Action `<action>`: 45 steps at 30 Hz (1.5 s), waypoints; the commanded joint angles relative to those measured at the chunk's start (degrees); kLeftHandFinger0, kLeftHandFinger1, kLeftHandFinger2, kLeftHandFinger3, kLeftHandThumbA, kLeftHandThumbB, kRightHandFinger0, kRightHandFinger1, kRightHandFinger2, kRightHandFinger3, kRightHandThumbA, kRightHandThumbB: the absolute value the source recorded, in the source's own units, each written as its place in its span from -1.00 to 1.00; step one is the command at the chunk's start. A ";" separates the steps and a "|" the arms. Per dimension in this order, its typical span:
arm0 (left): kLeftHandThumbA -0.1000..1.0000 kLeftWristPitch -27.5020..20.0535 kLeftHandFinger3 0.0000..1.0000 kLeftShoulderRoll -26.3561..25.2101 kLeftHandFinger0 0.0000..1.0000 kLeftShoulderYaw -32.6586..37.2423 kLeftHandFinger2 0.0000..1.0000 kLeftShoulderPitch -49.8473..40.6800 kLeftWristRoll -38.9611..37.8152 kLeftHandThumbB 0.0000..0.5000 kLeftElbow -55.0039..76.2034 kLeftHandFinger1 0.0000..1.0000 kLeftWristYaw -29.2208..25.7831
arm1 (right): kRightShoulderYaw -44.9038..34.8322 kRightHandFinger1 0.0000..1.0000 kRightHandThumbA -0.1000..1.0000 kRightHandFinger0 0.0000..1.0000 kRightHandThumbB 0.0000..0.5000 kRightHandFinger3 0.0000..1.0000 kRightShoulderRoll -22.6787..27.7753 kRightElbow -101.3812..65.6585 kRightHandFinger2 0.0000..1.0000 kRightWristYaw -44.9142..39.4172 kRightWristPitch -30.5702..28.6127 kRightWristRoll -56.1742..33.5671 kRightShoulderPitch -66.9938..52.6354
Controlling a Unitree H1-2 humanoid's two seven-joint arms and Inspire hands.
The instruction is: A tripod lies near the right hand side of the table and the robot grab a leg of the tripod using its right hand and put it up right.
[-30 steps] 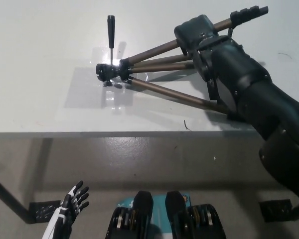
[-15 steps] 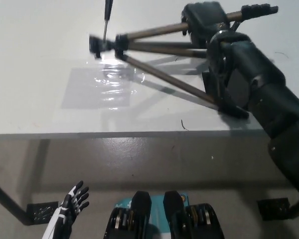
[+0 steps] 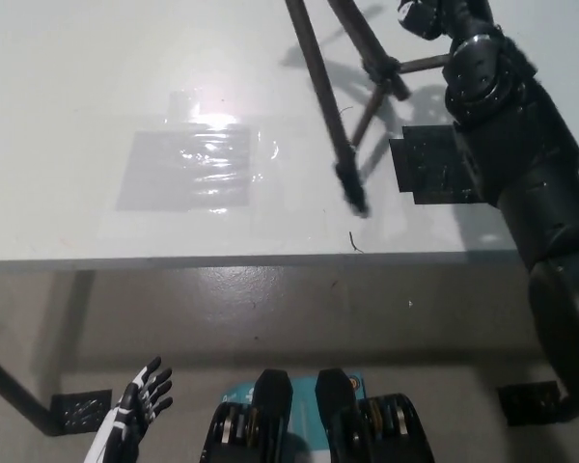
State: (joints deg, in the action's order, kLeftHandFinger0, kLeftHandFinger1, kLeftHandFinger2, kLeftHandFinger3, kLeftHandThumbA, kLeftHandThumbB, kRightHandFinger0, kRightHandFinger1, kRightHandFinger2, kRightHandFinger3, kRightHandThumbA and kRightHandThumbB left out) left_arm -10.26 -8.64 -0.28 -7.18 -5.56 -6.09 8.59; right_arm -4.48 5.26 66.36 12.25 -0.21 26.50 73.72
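Presently the tripod point(image 3: 340, 106) stands raised over the right part of the white table point(image 3: 77, 116), with its head out of the picture at the top edge. One leg runs down and to the right, and its blurred foot sits near the front edge of the table. A second leg shows higher up, and short braces join the legs at a central hub. Whether the near foot rests on the surface or hangs just above it cannot be told.

The black right hand point(image 3: 442, 17) is at the top right, against a leg of the tripod. Most of it is cut off by the picture's edge, so whether it is clamped on a leg cannot be told.

A dark square patch point(image 3: 434, 166) lies on the table just beside the legs, partly behind the right forearm. A glossy clear sheet point(image 3: 188, 166) lies flat left of centre, well apart from the tripod.

The white left hand point(image 3: 140, 397) rests low at the lower left, below the table edge, fingers spread and holding nothing.
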 commanded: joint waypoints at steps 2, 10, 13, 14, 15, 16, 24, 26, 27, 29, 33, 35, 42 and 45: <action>1.00 -2.90 1.00 -0.65 1.00 -0.48 1.00 -1.42 -1.72 -0.64 2.93 1.00 1.39 | -11.65 -1.00 -1.00 -1.00 -0.67 -0.04 -2.67 -11.11 -0.32 12.98 -10.76 -14.64 7.72; 1.00 -3.04 1.00 -0.47 1.00 -0.54 1.00 -1.11 -2.04 -0.69 2.98 1.00 1.43 | -14.60 -1.00 -1.00 -1.00 -0.67 -0.34 -5.71 -6.81 -0.54 14.06 -16.33 -16.45 4.52; 1.00 -3.67 1.00 -0.36 1.00 -0.57 1.00 -0.83 -2.28 -0.73 2.47 1.00 1.56 | -14.89 -1.00 -1.00 -1.00 -0.73 -0.34 -6.48 -4.44 -0.58 13.83 -19.40 -17.35 3.21; 1.00 -3.69 1.00 -0.39 1.00 -0.57 1.00 -0.95 -2.27 -0.74 2.53 1.00 1.57 | -14.99 -1.00 -1.00 -1.00 -0.73 -0.30 -6.79 -3.37 -0.55 13.45 -20.58 -17.87 2.36; 1.00 -3.72 1.00 -0.36 1.00 -0.56 1.00 -1.05 -2.24 -0.74 2.60 1.00 1.54 | -14.93 -1.00 -1.00 -1.00 -0.73 -0.30 -6.91 -2.74 -0.54 13.47 -21.23 -17.99 1.93; 1.00 -3.87 1.00 -0.34 1.00 -0.61 1.00 -1.21 -2.31 -0.70 2.66 1.00 1.52 | -14.72 -1.00 -1.00 -1.00 -0.69 -0.30 -7.09 -1.67 -0.52 13.84 -21.66 -17.79 1.02; 1.00 -3.62 1.00 -0.26 1.00 -0.78 1.00 -1.43 -2.15 -0.73 2.97 1.00 1.07 | -12.98 -0.92 -1.00 -1.00 -0.66 -0.10 -7.94 2.88 -0.13 14.67 -23.32 -17.69 -3.45; 1.00 -4.33 1.00 -0.15 1.00 -0.76 1.00 -1.61 -2.26 -0.79 2.69 1.00 1.13 | -13.13 -0.99 -1.00 -1.00 -0.62 -0.13 -8.42 3.93 -0.26 13.40 -23.44 -18.70 -4.83; 1.00 -4.38 1.00 -0.12 1.00 -0.75 1.00 -1.79 -2.27 -0.77 2.71 1.00 1.11 | -12.85 -1.00 -1.00 -1.00 -0.62 -0.14 -8.56 4.27 -0.30 13.54 -23.42 -18.62 -5.29; 1.00 -4.62 1.00 -0.01 1.00 -0.72 1.00 -2.09 -1.94 -0.76 2.63 1.00 0.85 | -12.55 -1.00 -1.00 -1.00 -0.57 -0.14 -9.11 5.07 -0.36 13.41 -24.53 -18.80 -6.70; 1.00 -4.84 1.00 -0.01 1.00 -0.80 1.00 -2.00 -2.33 -0.75 2.30 1.00 0.93 | -12.02 -1.00 -1.00 -1.00 -0.55 -0.26 -9.35 6.56 -0.49 13.14 -25.71 -19.30 -7.28; 1.00 -5.10 1.00 0.08 1.00 -0.84 1.00 -1.93 -2.50 -0.80 1.96 1.00 0.93 | -11.44 -0.96 -0.99 -1.00 -0.52 -0.25 -9.00 6.61 -0.41 12.42 -25.00 -19.21 -7.06; 1.00 -5.19 1.00 -0.03 1.00 -0.64 1.00 -2.46 -2.34 -0.85 1.79 1.00 1.00 | -7.63 1.00 0.38 1.00 0.82 1.00 -6.30 0.57 1.00 -4.05 -22.36 -21.74 -6.69; 1.00 -5.18 1.00 0.04 1.00 -0.47 1.00 -3.01 -1.80 -0.80 1.99 1.00 0.76 | -6.03 1.00 0.61 1.00 1.00 1.00 -4.70 -3.48 1.00 -13.56 -21.10 -24.12 -6.57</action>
State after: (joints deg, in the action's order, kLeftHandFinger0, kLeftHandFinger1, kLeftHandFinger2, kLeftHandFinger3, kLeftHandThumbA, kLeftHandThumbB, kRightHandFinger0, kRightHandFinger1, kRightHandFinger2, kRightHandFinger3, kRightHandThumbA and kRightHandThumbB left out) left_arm -12.72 -8.58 -0.43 -8.97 -6.84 -5.78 8.79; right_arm -13.92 -2.19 70.82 18.02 -21.21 8.35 64.60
